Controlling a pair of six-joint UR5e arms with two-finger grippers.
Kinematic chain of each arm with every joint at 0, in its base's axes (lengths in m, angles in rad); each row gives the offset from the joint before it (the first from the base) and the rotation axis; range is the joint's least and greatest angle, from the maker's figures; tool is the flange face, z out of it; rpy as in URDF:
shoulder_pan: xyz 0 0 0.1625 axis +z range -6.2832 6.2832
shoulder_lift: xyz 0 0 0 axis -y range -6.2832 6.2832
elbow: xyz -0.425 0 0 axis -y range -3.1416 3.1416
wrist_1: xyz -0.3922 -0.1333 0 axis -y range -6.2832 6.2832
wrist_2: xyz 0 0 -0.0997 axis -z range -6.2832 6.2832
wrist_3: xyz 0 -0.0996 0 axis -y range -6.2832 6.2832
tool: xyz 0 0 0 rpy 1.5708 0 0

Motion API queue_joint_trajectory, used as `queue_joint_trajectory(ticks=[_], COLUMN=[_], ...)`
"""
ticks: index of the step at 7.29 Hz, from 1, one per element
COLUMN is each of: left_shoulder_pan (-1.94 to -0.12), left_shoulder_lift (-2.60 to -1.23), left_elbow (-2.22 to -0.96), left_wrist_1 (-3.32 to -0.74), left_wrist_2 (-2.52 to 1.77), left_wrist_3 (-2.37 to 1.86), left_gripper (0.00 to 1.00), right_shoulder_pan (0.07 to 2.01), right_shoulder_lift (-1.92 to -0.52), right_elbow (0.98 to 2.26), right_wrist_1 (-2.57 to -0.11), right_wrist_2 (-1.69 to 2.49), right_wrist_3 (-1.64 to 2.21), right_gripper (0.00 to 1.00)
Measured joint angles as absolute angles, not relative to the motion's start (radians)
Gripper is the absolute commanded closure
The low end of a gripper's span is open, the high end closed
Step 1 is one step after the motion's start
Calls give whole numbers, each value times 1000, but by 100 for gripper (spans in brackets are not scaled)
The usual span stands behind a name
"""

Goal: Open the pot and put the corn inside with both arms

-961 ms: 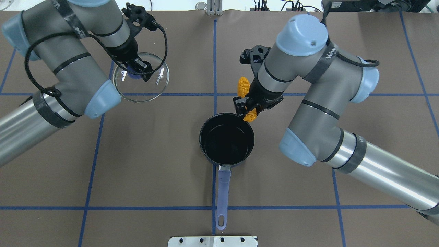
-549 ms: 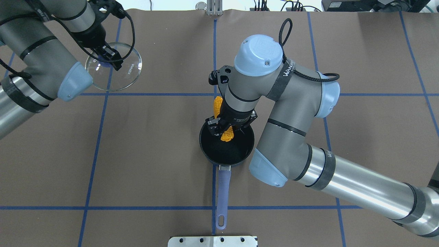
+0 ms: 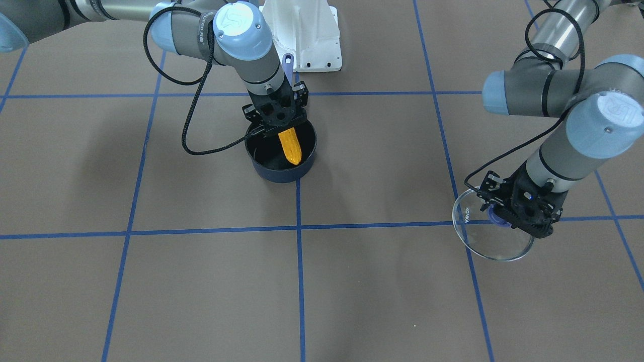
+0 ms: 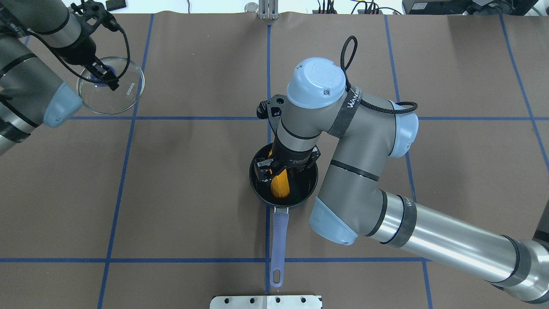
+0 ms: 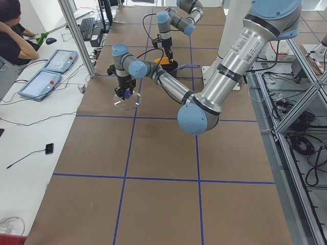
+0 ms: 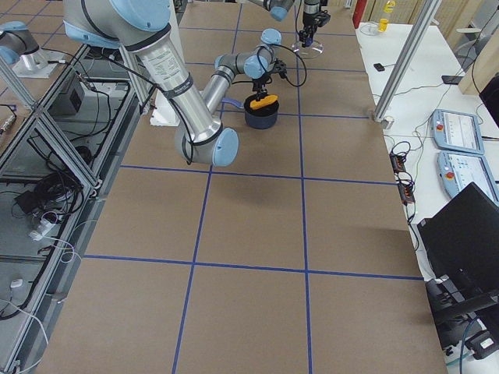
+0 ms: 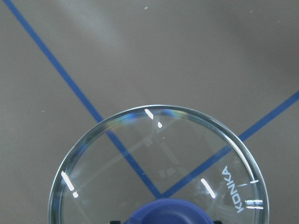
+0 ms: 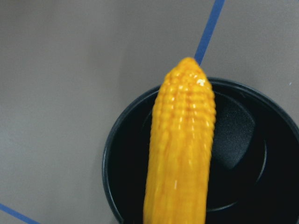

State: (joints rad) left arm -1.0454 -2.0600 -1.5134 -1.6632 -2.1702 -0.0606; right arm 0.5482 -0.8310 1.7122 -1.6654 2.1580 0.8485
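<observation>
The right gripper is letting go of the orange-yellow bumpy toy corn cob, tilted over the open dark-blue round pot mid-table, near the robot's edge. The left gripper clamps the blue knob of the clear glass lid toward the far left corner.

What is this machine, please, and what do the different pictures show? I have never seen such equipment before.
This robot has a left arm and a right arm at a brown table, each ending in a two-finger end effector. Two pictures look down on the table, one from behind the robot and one facing it; two look along it from its ends; two come from cameras on the wrists. The right end effector is releasing a yellow toy corn at the mouth of an open dark pot. The left end effector holds the pot's glass lid by its blue knob, far off to the side.
</observation>
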Motion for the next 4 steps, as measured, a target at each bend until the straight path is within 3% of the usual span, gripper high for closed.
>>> queue_joint_trajectory(ticks=[4], left_shoulder_pan=[-1049], left_shoulder_lift=[-1860], left_elbow=[-1626], left_wrist_1=[-1704], left_wrist_2=[-2227], left_wrist_3=[-61], left_gripper=[41], right_shoulder_pan=[602], right_shoulder_lift=[-852], right_elbow=[1738], right_wrist_1=[-1662], right_wrist_2=[2171], right_wrist_3=[843], right_gripper=[0])
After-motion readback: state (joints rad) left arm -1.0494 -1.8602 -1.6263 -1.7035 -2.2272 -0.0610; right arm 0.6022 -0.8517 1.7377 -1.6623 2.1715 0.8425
